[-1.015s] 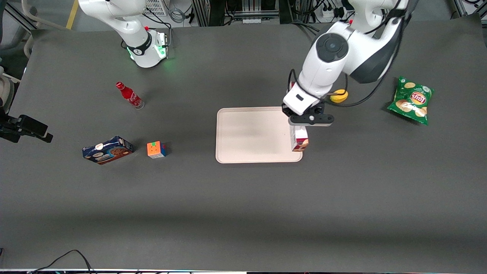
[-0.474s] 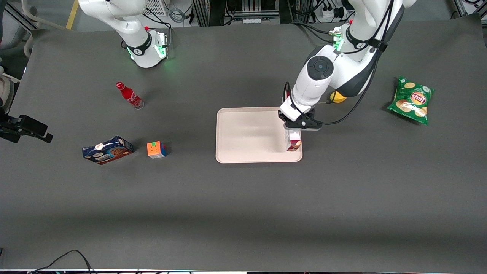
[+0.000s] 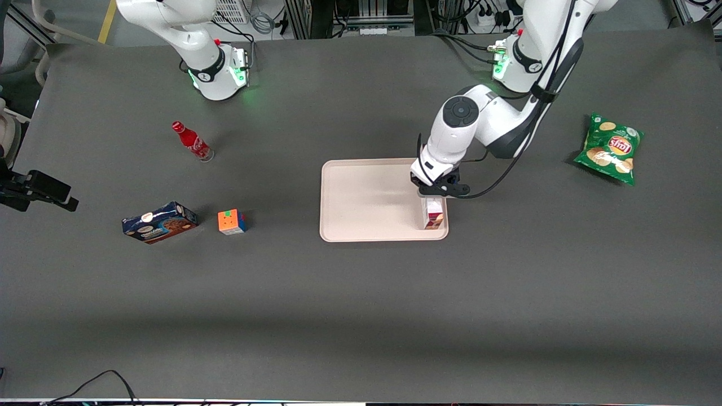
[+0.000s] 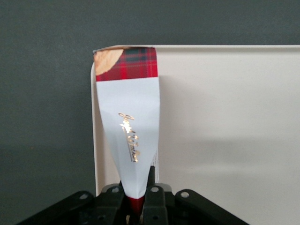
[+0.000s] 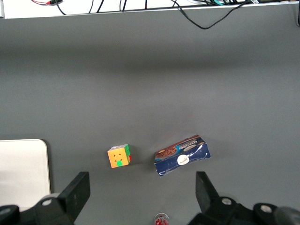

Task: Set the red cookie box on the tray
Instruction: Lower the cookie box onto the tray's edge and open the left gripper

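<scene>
Lowered over the last second, the left gripper (image 3: 433, 193) now hangs just above the tray (image 3: 366, 197), its fingers clamped on the red cookie box (image 3: 433, 214), whose lower end has come in from the rim at the working arm's end to sit within it, apparently at or just off the tray floor, so release looks close. Only the wrist view shows the fingers (image 4: 152, 190) pinching the box (image 4: 129, 117) beside the tray (image 4: 225, 122) corner.
</scene>
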### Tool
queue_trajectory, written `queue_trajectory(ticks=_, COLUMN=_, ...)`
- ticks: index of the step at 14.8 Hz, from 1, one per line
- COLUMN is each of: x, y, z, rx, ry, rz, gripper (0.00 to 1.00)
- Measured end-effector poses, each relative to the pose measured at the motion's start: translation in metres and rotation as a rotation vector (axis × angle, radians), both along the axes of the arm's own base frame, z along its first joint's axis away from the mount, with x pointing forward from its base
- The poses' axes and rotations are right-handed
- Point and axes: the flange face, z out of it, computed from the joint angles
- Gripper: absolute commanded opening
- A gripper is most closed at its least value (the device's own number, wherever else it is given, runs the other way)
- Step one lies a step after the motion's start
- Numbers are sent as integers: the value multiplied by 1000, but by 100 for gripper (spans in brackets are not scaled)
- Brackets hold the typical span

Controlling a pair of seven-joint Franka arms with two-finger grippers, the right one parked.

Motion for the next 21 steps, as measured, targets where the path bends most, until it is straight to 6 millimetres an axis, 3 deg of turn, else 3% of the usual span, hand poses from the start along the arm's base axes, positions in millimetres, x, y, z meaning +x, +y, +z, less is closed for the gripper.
queue_trajectory(ticks=7, x=9, y=11, z=-15, rx=7, ry=-22, rz=0, gripper=2)
queue_trajectory(ticks=8, x=11, y=13, z=-16, rx=4, ry=-26, rz=2, gripper=55)
queue_trajectory(ticks=9, x=12, y=14, z=-18, rx=-1, ry=-29, rz=5, gripper=100)
queue_trajectory(ticks=16, x=19, y=15, z=-15, rx=-16, ry=-47, rz=13, gripper=100)
queue_trajectory(ticks=18, x=29, y=14, z=3, rx=-29, ry=-84, rz=21, gripper=100)
queue_trajectory(ticks=21, x=50, y=25, z=57, rx=-29, ry=-152, rz=76, gripper=100)
